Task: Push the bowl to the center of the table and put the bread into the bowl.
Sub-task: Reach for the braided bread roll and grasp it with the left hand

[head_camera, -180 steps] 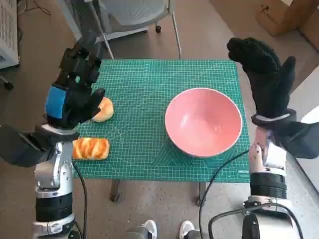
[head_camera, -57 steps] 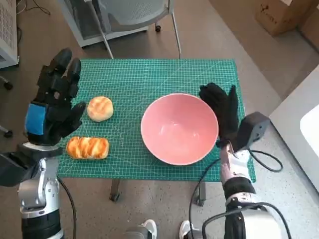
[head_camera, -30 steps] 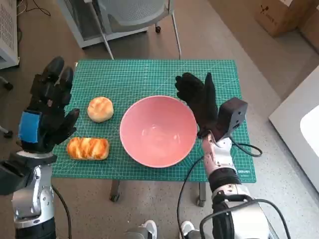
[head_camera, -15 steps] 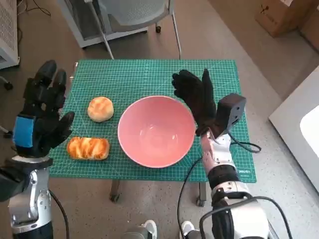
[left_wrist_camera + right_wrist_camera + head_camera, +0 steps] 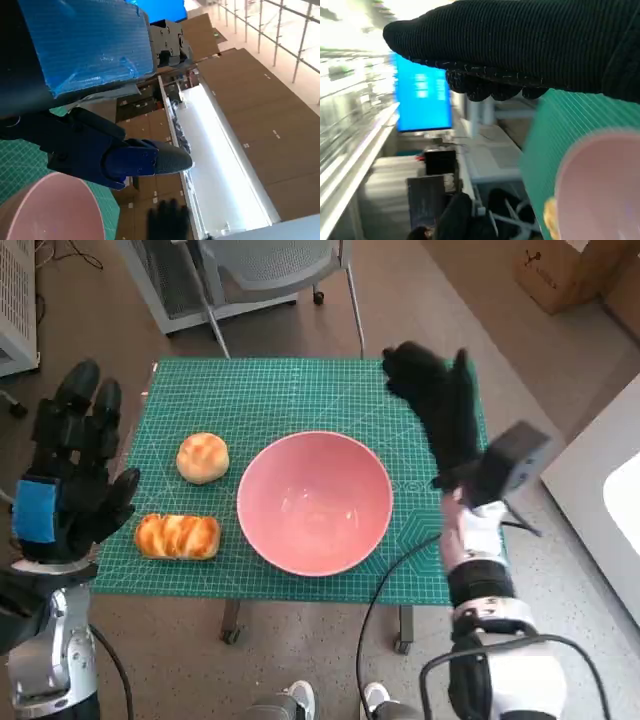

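The pink bowl [image 5: 314,502] sits upright and empty near the middle of the table [image 5: 300,390], on the green cutting mat that covers it, a little closer to the near edge than the far one. Two pieces of bread lie on the mat towards its left edge, both apart from the bowl. The round bun [image 5: 203,458] lies just beside the bowl's left rim, and the braided loaf [image 5: 178,536] lies nearer the near-left corner.

The right hand [image 5: 440,410] is raised above the right part of the table, beyond the bowl's right rim and clear of it. Its gloved fingers are extended and apart, and it holds nothing. In the right wrist view the glove [image 5: 520,45] spans the frame, with the bowl's rim [image 5: 600,185] beyond it.

The left hand [image 5: 65,475] hovers off the table's left edge, beside the braided loaf without touching it. Its fingers are spread and it grips nothing.

A chair [image 5: 270,270] stands past the far edge.
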{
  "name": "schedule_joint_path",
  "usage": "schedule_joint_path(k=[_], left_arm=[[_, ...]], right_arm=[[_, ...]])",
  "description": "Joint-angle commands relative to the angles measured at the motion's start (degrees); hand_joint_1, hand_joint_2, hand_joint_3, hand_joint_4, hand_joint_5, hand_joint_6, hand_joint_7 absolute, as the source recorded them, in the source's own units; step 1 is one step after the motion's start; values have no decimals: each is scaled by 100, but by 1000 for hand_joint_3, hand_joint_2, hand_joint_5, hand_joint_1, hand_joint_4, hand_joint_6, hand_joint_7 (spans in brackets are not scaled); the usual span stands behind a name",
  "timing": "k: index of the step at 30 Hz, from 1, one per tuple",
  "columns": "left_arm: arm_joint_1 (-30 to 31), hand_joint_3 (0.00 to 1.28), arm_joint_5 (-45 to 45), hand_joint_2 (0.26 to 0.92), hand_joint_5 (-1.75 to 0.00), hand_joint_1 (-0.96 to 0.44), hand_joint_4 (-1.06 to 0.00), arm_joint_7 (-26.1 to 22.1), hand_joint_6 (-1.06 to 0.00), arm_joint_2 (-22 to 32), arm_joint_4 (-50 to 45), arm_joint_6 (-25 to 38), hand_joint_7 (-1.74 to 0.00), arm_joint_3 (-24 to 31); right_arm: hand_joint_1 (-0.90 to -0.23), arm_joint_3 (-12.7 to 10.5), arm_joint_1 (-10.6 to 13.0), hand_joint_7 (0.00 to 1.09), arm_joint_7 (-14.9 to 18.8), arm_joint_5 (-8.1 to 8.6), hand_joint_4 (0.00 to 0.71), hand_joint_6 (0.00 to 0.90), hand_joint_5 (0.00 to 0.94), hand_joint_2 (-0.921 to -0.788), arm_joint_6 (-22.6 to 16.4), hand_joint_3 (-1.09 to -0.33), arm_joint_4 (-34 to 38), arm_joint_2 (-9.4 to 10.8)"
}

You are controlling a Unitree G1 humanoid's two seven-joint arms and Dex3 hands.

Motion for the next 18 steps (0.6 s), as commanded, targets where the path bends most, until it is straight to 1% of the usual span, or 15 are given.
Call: schedule_joint_path(k=[1,3,4,5,6,7,8,9,10,11,12,13,15,18], left_arm=[[124,257,312,921,-5,-641,-103,15,-1,313,-288,57,-420,39],[227,198,648,921,-2,-608,-94,6,0,524,-427,74,-420,13],[272,182,806,909,-2,-590,-84,3,0,606,-489,90,-412,-2],[419,157,1323,892,-1,-565,-70,-42,1,896,-674,215,-400,-64],[524,119,1693,841,0,-517,-45,-74,1,1104,-808,310,-359,-109],[646,86,2200,795,0,-456,-28,-244,1,1498,-1133,805,-327,-192],[722,72,2539,773,0,-420,-22,-369,1,1761,-1364,1171,-314,-250],[734,50,2819,741,1,-368,-14,-609,1,2102,-1665,1824,-294,-370],[731,42,3012,726,1,-308,-11,-781,0,2319,-1874,2284,-284,-458],[667,29,3192,705,1,-218,-7,-966,-12,2533,-2054,2790,-247,-625],[620,21,3319,695,1,-109,-4,-1096,-34,2670,-2180,3140,-198,-739],[563,16,3390,690,1,-27,-2,-1176,-49,2745,-2252,3401,-164,-858],[490,13,3457,687,1,58,-1,-1259,-63,2790,-2360,3740,-132,-1015],[431,11,3629,688,1,145,0,-1315,-89,2801,-2492,4083,-107,-1241]], right_arm=[[-594,-71,31,33,462,262,233,338,17,-921,-258,-548,-230,-83],[-598,-76,62,31,631,361,236,340,13,-921,-371,-536,-361,-101],[-598,-72,73,31,683,390,237,341,13,-921,-405,-534,-398,-107],[-599,-65,91,30,768,425,238,341,12,-921,-458,-531,-446,-121],[-595,-58,104,28,829,454,239,339,11,-921,-494,-528,-478,-131],[-593,-55,111,26,901,483,239,336,11,-921,-524,-525,-498,-148],[-593,-53,116,25,949,505,239,334,10,-921,-543,-524,-510,-160],[-592,-52,115,23,992,519,239,332,9,-921,-556,-522,-518,-178],[-592,-52,115,22,1021,528,238,330,8,-921,-565,-521,-524,-189],[-591,-45,126,20,1053,536,236,329,7,-921,-578,-519,-559,-197],[-589,-37,136,19,1073,542,234,327,5,-921,-588,-518,-590,-200],[-588,-26,148,18,1089,547,233,327,5,-921,-594,-517,-626,-204],[-586,-17,161,17,1107,559,232,326,4,-921,-597,-516,-669,-210],[-579,-9,158,17,1124,578,233,327,3,-921,-589,-513,-700,-221]])
